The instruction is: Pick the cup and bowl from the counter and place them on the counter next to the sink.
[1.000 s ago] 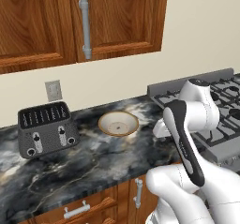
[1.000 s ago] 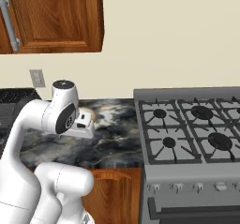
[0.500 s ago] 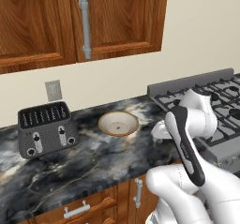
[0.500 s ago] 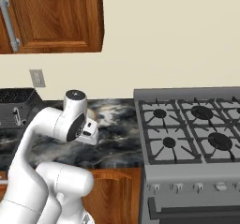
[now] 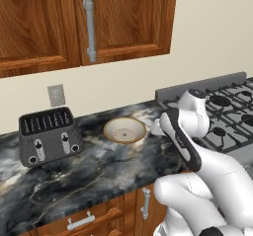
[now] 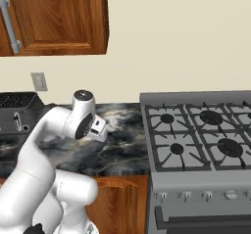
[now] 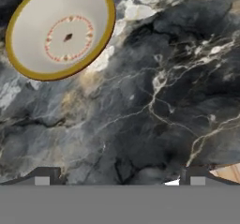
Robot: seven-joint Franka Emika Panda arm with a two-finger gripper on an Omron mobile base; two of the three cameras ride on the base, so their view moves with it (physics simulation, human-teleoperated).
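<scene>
I'm watching the hand view, bowl (image 7: 60,30) sitting upright at upper left on the counter (image 7: 154,106), gripper (image 7: 119,181) hanging over bare marble at bottom, fingers (image 7: 43,177) spreading wide, holding nothing, toaster (image 5: 47,135) sitting left.

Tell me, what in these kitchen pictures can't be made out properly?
- Bowl: the hand view's top edge cuts off its far rim.
- Fingers: in the hand view just the tips rise at the bottom.
- Toaster: the right base view's left edge cuts it.
- Stove: in the left base view the white arm hides part.
</scene>
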